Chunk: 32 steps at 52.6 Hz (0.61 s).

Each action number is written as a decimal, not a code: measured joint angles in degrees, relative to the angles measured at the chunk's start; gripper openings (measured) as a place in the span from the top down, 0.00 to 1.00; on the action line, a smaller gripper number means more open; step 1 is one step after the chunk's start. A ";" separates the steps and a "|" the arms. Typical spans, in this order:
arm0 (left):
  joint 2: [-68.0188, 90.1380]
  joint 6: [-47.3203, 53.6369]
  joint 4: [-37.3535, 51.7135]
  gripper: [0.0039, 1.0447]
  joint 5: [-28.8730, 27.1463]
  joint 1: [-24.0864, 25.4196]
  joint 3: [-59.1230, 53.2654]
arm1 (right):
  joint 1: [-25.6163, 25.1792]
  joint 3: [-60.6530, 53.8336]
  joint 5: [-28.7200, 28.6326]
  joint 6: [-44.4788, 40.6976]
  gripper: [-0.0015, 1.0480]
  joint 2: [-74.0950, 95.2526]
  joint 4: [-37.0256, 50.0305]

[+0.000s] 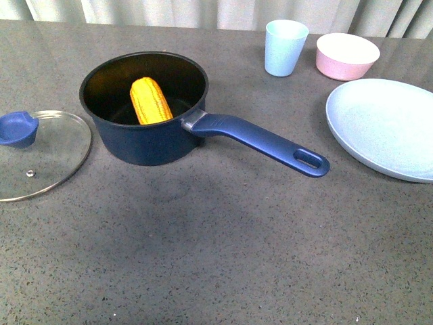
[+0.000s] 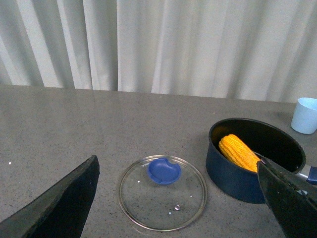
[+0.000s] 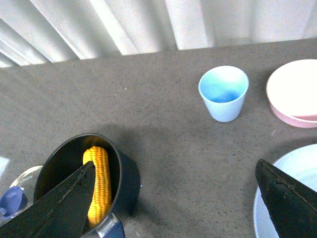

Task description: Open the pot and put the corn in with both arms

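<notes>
I am looking at the pot (image 1: 145, 112) standing open on the grey table (image 1: 223, 250), the corn (image 1: 150, 100) leaning inside it against the far wall. The glass lid (image 1: 42, 154) is lying just beside the pot, opposite its long handle (image 1: 260, 140). My left gripper (image 2: 178, 208) and right gripper (image 3: 173, 208) are both hanging spread wide, holding nothing. The corn looks stiff and bumpy (easy to pinch mid-cob); the pot seems heavy, best taken by that handle.
</notes>
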 joint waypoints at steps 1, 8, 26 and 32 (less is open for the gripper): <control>0.00 0.00 0.00 0.08 0.00 0.00 0.00 | -0.31 -3.28 4.68 -2.16 0.13 -2.38 5.20; 0.00 0.00 0.00 0.08 0.00 0.00 0.00 | -4.63 -23.28 16.68 -13.42 0.43 -16.81 29.51; 0.00 0.02 0.00 0.08 0.00 0.00 0.00 | -9.92 -43.28 10.93 -16.59 0.98 -28.35 35.08; 0.00 0.02 0.00 0.08 0.02 0.00 0.00 | -11.85 -48.78 9.27 -16.50 0.98 -33.38 35.26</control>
